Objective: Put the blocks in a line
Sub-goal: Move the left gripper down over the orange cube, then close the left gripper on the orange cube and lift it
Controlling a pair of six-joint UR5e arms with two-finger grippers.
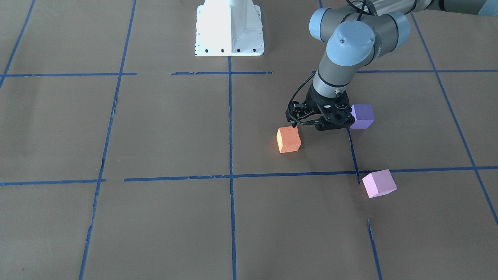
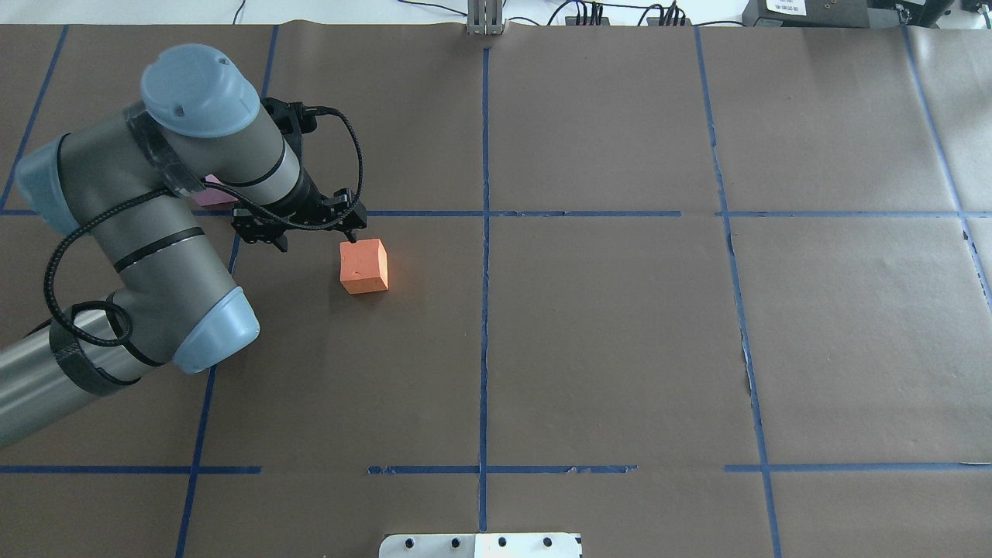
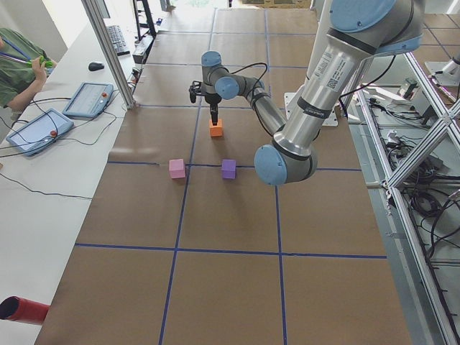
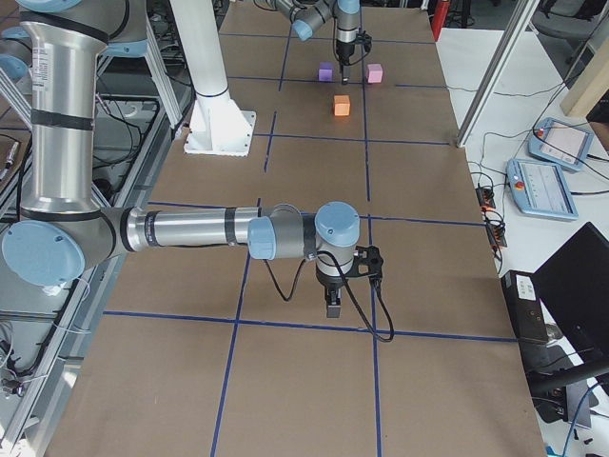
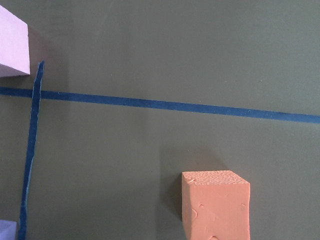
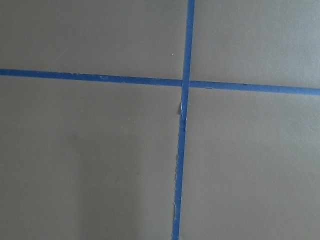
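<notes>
The orange block lies on the brown paper table, also in the overhead view and the left wrist view. My left gripper hangs at its back corner, fingers wide open and empty, its tip touching or nearly touching the block's top edge. The dark purple block sits just behind the gripper body; the arm hides it in the overhead view. The pink-lilac block lies apart, nearer the operators' side. My right gripper hangs far away over bare paper; I cannot tell whether it is open.
Blue tape lines mark a grid on the paper. The white robot base stands at the robot's edge. An operator and tablets are at a side bench beyond the table. The right wrist view shows a tape crossing.
</notes>
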